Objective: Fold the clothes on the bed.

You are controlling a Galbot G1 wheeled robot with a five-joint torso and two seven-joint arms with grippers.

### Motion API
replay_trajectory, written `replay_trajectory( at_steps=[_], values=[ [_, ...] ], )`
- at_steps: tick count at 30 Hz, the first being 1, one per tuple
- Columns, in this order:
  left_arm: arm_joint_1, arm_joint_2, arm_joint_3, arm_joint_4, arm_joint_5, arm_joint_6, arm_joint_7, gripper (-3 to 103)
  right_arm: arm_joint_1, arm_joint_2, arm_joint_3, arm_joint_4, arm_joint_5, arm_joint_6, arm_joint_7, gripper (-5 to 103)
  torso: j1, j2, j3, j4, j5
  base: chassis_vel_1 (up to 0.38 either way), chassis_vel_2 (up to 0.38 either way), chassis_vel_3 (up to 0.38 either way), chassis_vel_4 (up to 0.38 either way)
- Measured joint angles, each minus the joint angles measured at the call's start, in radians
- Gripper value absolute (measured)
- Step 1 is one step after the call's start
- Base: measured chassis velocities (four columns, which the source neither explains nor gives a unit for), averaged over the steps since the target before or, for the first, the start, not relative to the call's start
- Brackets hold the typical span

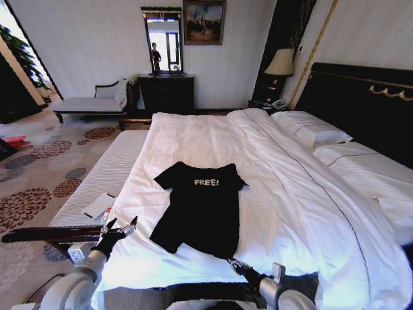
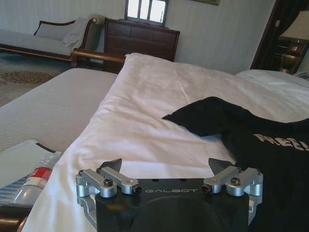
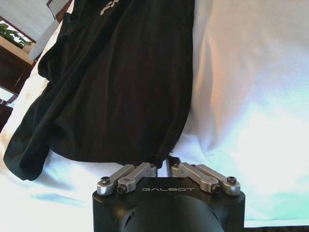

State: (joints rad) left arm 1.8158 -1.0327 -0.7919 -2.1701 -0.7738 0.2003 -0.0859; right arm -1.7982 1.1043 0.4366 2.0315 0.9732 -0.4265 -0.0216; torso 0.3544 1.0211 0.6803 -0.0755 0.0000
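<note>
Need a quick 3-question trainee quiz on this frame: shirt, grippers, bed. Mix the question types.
1. True or false: the T-shirt lies spread out on the bed, lettering up.
2. Which gripper has its fingers closed at the shirt's hem? A) left gripper B) right gripper C) neither
3. Fill in: the left gripper's fingers are ___, beside the bed's edge and apart from the shirt.

Key: 1 true. 2 B; the right wrist view shows the fingertips together at the hem's edge. 3 open; the left wrist view shows the jaws spread with nothing between them.
</note>
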Motion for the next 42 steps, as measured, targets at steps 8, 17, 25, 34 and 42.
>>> replay_trajectory(
  at_steps=[8, 17, 25, 34, 42],
  values=[
    [-0.004, 0.000, 0.000, 0.016, -0.003, -0.002, 0.010, 100, -0.032, -0.030, 0.049, 0.023, -0.004, 0.006, -0.001, 0, 0.000, 0.000, 0.000, 0.0000, 0.0001, 0.000, 0.000, 0.000, 0.000],
    [-0.009, -0.001, 0.009, 0.027, -0.002, -0.004, 0.019, 100, -0.067, -0.090, 0.136, 0.025, -0.002, 0.021, -0.002, 0, 0.000, 0.000, 0.000, 0.0000, 0.0002, 0.000, 0.000, 0.000, 0.000],
    [-0.015, 0.007, 0.032, 0.029, 0.006, -0.005, 0.023, 100, -0.072, -0.126, 0.205, -0.035, -0.005, 0.031, -0.006, 0, 0.000, 0.000, 0.000, 0.0001, 0.0002, 0.000, 0.000, 0.000, 0.000],
    [-0.033, 0.014, 0.087, 0.039, 0.024, -0.004, 0.025, 100, -0.104, -0.149, 0.287, -0.064, 0.006, 0.044, -0.018, 0, 0.000, 0.000, 0.000, 0.0000, 0.0002, 0.000, 0.000, 0.000, 0.000],
    [-0.088, 0.025, 0.244, 0.069, 0.096, 0.001, 0.020, 100, -0.109, -0.151, 0.306, -0.062, 0.008, 0.045, -0.016, 0, 0.000, 0.000, 0.000, 0.0002, 0.0002, 0.000, 0.000, 0.000, 0.000]
  ],
)
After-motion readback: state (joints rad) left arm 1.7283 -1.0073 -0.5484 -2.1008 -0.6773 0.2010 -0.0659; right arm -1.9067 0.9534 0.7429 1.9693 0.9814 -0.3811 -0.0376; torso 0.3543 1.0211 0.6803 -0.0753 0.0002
